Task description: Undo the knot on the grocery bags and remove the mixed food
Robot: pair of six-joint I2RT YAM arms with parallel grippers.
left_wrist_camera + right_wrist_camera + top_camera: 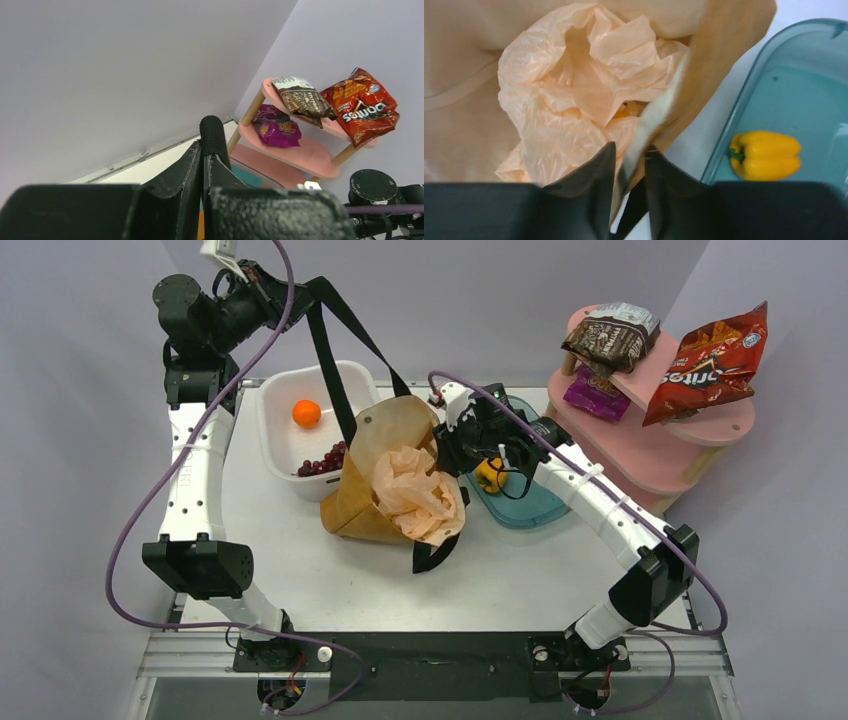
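Observation:
The mustard-brown tote [375, 455] lies mid-table with its mouth open, and the crumpled peach plastic bag [415, 490] spills out of it. High at the back left, my left gripper [262, 285] is shut on the tote's black strap [330, 360], which it holds taut; the strap [214, 132] sticks up between the closed fingers. My right gripper [630, 155] straddles the tote's rim [719, 45], jaws partly closed with a gap still showing. An orange [306, 413] and dark grapes [322, 462] lie in the white tub. A yellow pepper [766, 154] lies in the teal tub.
The white tub [275, 430] stands left of the tote, the teal tub [530, 505] on its right. A pink three-tier shelf [700, 425] at the back right carries a red Doritos bag [708, 362], a dark brown snack bag [610, 338] and a purple packet [595, 395].

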